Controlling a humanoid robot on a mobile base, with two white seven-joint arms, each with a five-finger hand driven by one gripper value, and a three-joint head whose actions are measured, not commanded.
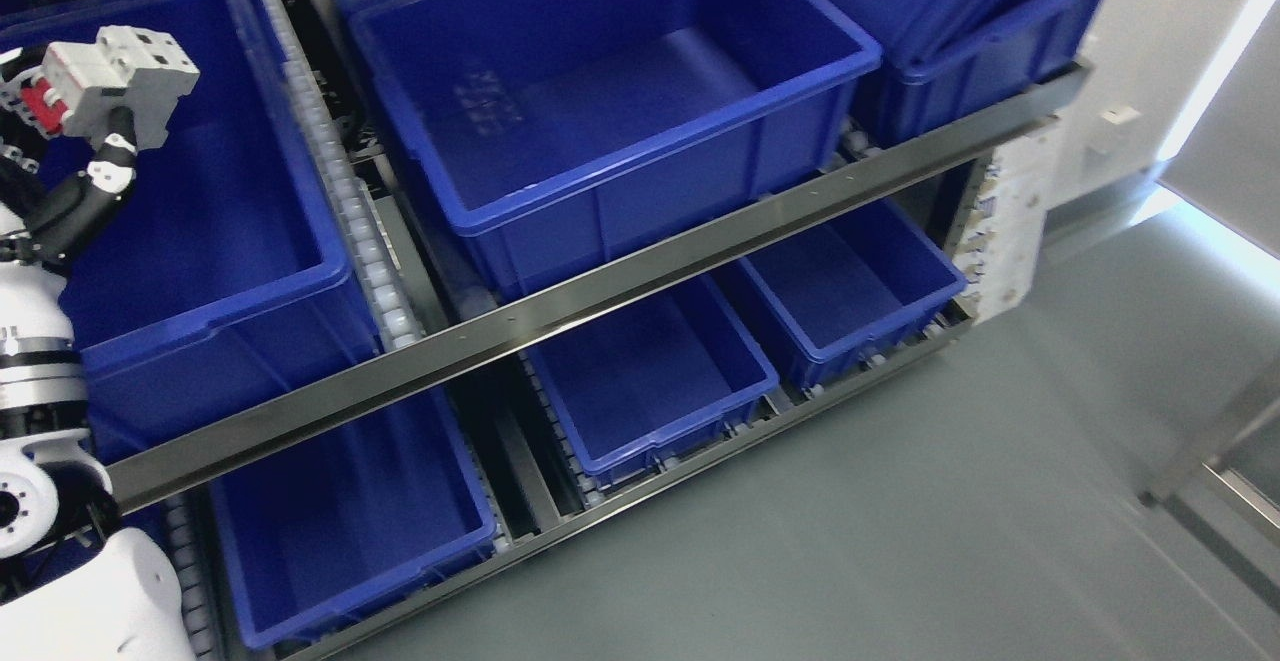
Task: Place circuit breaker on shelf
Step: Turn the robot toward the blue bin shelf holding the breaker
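At the far left, the left hand (pixel 60 131) gripped the circuit breaker (pixel 115 76), a grey block with a red part, above the upper-left blue bin (pixel 250 241). To its right sat a larger blue bin (pixel 600 91) behind the shelf rail (pixel 600 291).

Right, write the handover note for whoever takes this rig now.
Left hand: shut on the circuit breaker, raised over the upper-left blue bin.
Right hand: not in view.
Done: breaker picked up and brought to the shelf rack.
Left: lower it into a bin and release. The bins in view look empty, so likely the one beneath the hand.
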